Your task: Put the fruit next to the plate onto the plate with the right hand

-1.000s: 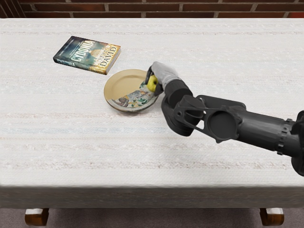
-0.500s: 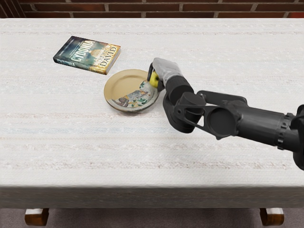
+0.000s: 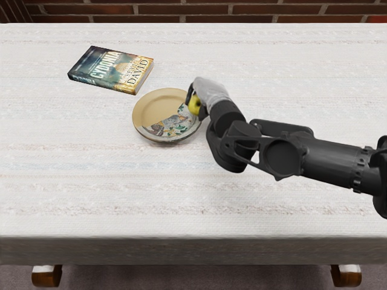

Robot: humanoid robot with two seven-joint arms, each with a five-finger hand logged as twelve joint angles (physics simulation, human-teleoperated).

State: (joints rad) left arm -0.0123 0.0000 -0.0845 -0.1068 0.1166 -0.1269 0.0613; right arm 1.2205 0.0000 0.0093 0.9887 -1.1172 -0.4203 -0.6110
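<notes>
You see the right hand (image 3: 204, 96) with its fingers closed around the yellow fruit (image 3: 194, 107), over the plate (image 3: 154, 106) at its 3 o'clock rim. You cannot tell if the fruit touches the plate. A book (image 3: 110, 69) lies toward the plate's 10 o'clock.

A yellow fruit (image 3: 194, 107) beside a tan plate (image 3: 154, 109) with a multicoloured floral patch; pale grey right hand (image 3: 207, 93), black arm (image 3: 326, 160); dark teal, gold-lettered book (image 3: 110, 69); off-white streaked table (image 3: 121, 181); red brick wall (image 3: 181, 9).
</notes>
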